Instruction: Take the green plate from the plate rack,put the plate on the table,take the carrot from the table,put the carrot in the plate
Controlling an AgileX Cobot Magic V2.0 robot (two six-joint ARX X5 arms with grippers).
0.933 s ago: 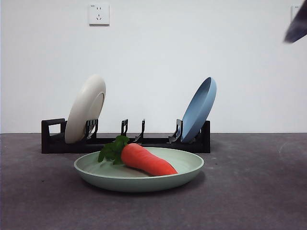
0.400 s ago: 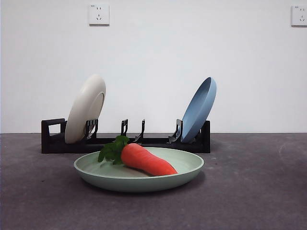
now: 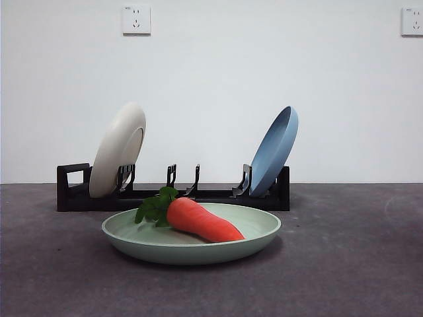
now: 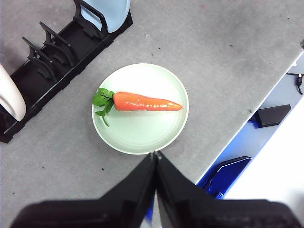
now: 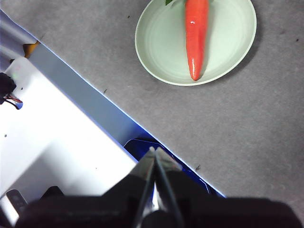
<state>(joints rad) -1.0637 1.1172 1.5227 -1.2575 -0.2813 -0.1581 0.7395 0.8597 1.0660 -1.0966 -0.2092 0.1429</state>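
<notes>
White wall with two sockets stands behind the dark grey, mottled matte table (image 3: 357, 264), seen level from the front. On its bare middle lies the pale mint-green round shallow plate (image 3: 251, 239), flat on its base, and the orange-red tapered toy carrot (image 3: 201, 221) rests inside it, its tuft of green leaves toward the plate's rim on the rack side. Just behind the plate, nearer the table's far edge, runs the long low black plastic plate rack (image 3: 198, 197) with its upright prongs and a looped handle at one end. A cream-white round plate (image 3: 117, 148) leans in a slot near the handle end, and a blue round plate (image 3: 274, 150) leans in a slot at the other end; the slots between them hold nothing.

From the left wrist view, the left gripper (image 4: 156, 154) hangs high above the table's near edge, just past the plate's rim, jaws pressed together and gripping nothing. From the right wrist view, the right gripper (image 5: 155, 151) also sits high, beyond the table's edge and well apart from the plate, jaws pressed together, also gripping nothing.
</notes>
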